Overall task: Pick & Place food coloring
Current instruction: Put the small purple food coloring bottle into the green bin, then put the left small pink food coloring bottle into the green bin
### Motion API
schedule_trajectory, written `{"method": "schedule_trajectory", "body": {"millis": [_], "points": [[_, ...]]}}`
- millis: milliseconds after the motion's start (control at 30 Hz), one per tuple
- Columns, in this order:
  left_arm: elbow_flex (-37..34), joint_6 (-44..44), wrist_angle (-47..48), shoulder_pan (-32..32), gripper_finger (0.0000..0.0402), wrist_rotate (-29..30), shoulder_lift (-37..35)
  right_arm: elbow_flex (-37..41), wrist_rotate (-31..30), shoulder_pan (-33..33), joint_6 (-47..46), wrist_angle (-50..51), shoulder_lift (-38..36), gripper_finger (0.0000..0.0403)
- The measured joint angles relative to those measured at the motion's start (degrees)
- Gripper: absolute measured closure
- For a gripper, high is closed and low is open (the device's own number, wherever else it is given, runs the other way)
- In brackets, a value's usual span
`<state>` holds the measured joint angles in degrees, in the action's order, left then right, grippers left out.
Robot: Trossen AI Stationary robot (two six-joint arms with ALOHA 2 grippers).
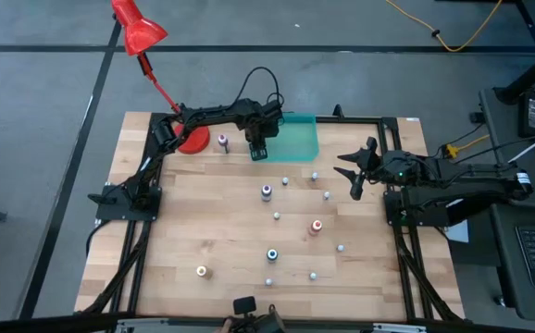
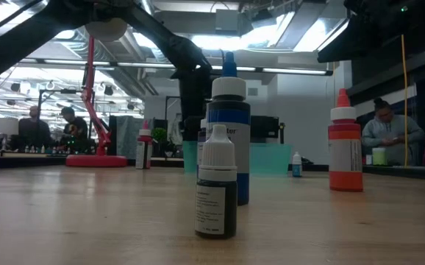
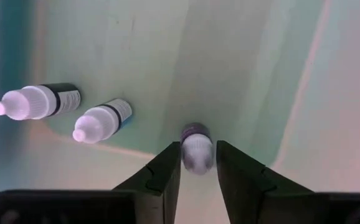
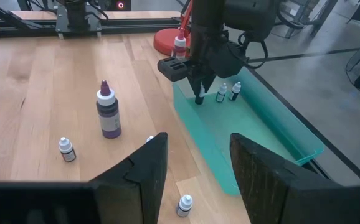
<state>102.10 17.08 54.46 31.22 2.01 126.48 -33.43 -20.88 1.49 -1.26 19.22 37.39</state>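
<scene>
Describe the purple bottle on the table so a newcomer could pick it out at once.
Start at the translucent teal tray at the table's far edge, then look toward the table's middle. Just short of centre stands the purple food coloring bottle, upright on bare wood. It is taller than the tiny whitish bottles around it, with a pointed purple cap and purple body.

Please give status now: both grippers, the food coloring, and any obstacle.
Left gripper over teal tray, fingers around small bottle. Two bottles already in tray. Right gripper open, waiting at table's right. No obstacle seen.
</scene>
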Motion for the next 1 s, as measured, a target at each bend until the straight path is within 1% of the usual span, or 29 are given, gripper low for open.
{"method": "schedule_trajectory", "body": {"millis": [267, 400, 600, 733, 900, 1000], "points": [[0.07, -0.05, 0.06, 0.00, 0.0302, 0.06, -1.36, 0.00, 0.00, -0.01, 0.00, 0.01, 0.02, 0.0228], [2.08, -0.87, 1.56, -0.13, 0.0302, -0.20, -3.99, 0.00, 0.00, 0.00, 0.00, 0.13, 0.02, 0.0227], [6.20, -0.45, 4.62, -1.57, 0.0302, -1.12, -10.09, 0.00, 0.00, 0.00, 0.02, 0.59, 0.01, 0.0228], [7.06, 1.46, 5.66, -3.52, 0.0302, -5.16, -15.39, 0.00, 0.00, 0.00, 0.02, 0.73, 0.00, 0.0228], [7.06, 4.23, 6.58, -6.83, 0.0301, -12.84, -20.39, 0.00, -0.01, 0.00, -0.09, 1.22, 0.00, 0.0228], [7.06, 6.11, 7.26, -9.45, 0.0301, -13.97, -22.05, 0.00, 0.00, 0.00, -0.12, 1.62, 0.02, 0.0228]]}}
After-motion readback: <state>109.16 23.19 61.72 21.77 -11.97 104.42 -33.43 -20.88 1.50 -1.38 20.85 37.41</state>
